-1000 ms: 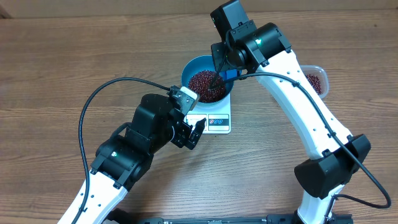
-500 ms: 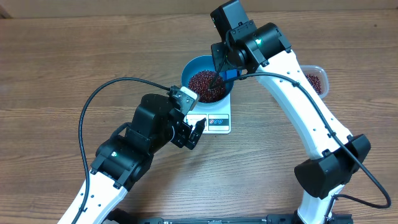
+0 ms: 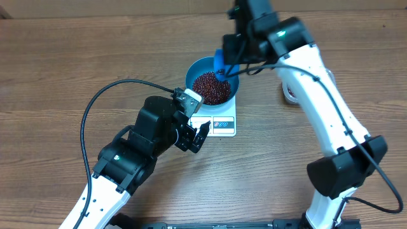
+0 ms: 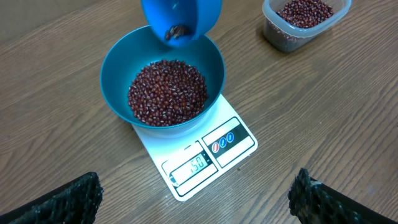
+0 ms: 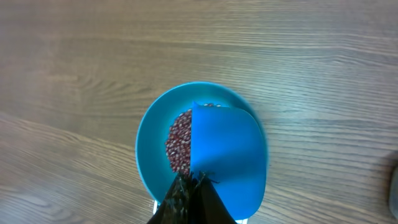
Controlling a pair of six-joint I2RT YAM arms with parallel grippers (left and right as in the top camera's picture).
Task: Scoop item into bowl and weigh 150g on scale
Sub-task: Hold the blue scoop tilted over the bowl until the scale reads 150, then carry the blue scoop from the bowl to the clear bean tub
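Scoop [image 4: 180, 15] is rising clear of the bowl's [image 4: 117, 71] beans [image 4: 166, 93], carrying a few, right gripper [image 5: 186, 196] clamping it; bowl sitting on scale [image 4: 239, 134]; left gripper [image 3: 198, 137] gaping wide.

This looks like a robotics lab bench rather than anyone's kitchen. Two robot arms, the left arm [image 3: 137, 152] and the right arm [image 3: 318, 95], rise from the near edge of a plain wood-grain table [image 3: 57, 63]. A black cable [image 3: 95, 105] loops loose above the top (the sort of wiring a test rig wears openly). The few kitchen things read as props laid out for a trial: a small white scale [image 3: 219, 124], a blue bowl [image 4: 118, 62] of red-brown beans [image 4: 168, 93], a blue scoop [image 5: 227, 149] and a clear tub [image 4: 280, 38].
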